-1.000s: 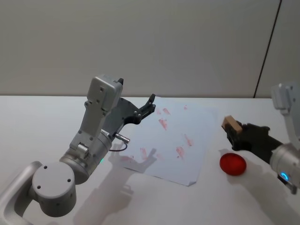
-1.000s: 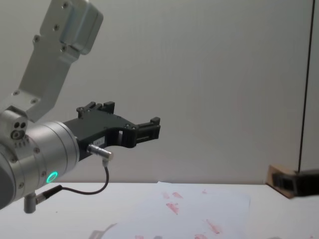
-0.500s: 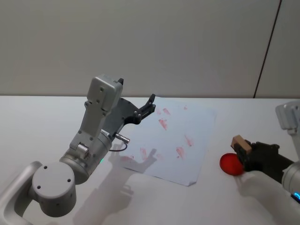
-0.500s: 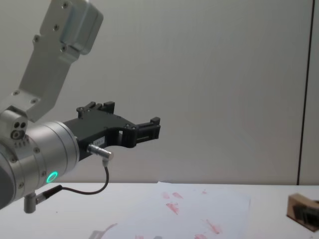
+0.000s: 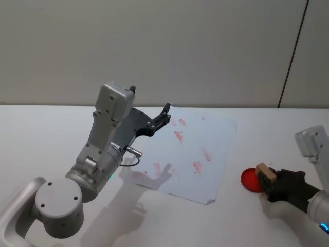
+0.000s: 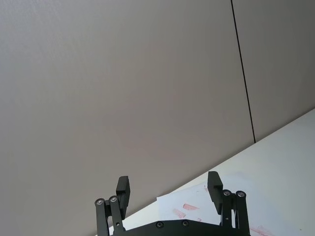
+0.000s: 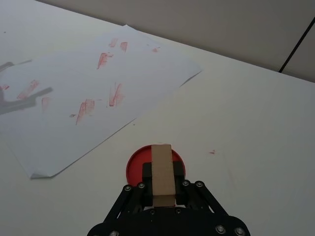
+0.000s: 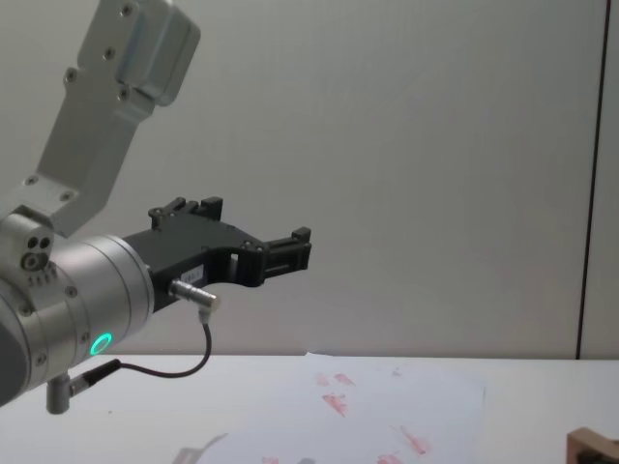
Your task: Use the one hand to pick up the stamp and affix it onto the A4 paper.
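Observation:
My right gripper [image 5: 268,179] is shut on the stamp [image 5: 264,171], a small light-brown wooden block, low over a red round ink pad [image 5: 251,179] at the right of the table. In the right wrist view the stamp [image 7: 162,173] stands between the black fingers [image 7: 146,173], covering the middle of the pad [image 7: 135,166]. The stamp's top corner [image 8: 594,446] peeks in at the chest view's lower right. The A4 paper [image 5: 198,149] lies left of the pad, white with several red-pink marks. My left gripper [image 5: 163,116] hangs open and idle above the paper's far left corner.
The left arm's silver body [image 5: 105,139] and cable rise over the table's left half. A white table [image 5: 46,128] runs to a plain grey wall. Bare tabletop lies between the paper's right edge [image 7: 162,96] and the ink pad.
My right gripper has carried the stamp down and back toward me, from above the table right of the paper to just over the red pad. The left arm has stayed still.

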`<action>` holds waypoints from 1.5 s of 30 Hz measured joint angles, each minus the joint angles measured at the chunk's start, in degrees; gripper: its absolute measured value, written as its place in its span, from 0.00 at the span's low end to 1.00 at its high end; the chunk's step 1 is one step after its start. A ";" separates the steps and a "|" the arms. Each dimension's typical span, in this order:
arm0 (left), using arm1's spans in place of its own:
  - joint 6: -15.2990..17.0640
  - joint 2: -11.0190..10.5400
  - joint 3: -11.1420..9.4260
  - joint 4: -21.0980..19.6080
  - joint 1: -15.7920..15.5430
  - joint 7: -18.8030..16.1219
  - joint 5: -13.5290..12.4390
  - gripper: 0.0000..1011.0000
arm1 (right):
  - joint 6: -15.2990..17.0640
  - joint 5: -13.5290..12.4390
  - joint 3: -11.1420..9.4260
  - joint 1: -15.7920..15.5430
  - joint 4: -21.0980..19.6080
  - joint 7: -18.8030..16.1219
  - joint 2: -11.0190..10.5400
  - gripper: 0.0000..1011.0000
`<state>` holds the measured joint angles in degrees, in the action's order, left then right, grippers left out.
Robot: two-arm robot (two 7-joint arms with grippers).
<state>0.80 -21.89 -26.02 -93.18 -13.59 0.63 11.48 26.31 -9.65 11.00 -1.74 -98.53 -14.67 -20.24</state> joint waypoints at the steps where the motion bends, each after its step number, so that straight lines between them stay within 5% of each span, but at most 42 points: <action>1: 0.00 0.00 0.00 0.00 0.00 0.00 0.00 0.99 | -0.06 0.18 0.10 0.16 0.30 -0.05 0.12 0.22; 34: 0.00 0.00 0.00 0.00 0.00 0.00 0.00 0.99 | -0.49 3.16 1.73 4.63 5.74 -0.92 3.11 0.24; 45: 0.00 0.00 0.00 0.00 0.00 0.00 0.00 0.99 | -0.14 3.23 1.79 4.72 5.82 -1.03 3.16 0.57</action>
<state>0.79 -21.89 -26.03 -93.17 -13.59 0.63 11.48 26.17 -6.42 12.79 2.98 -92.71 -15.69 -17.08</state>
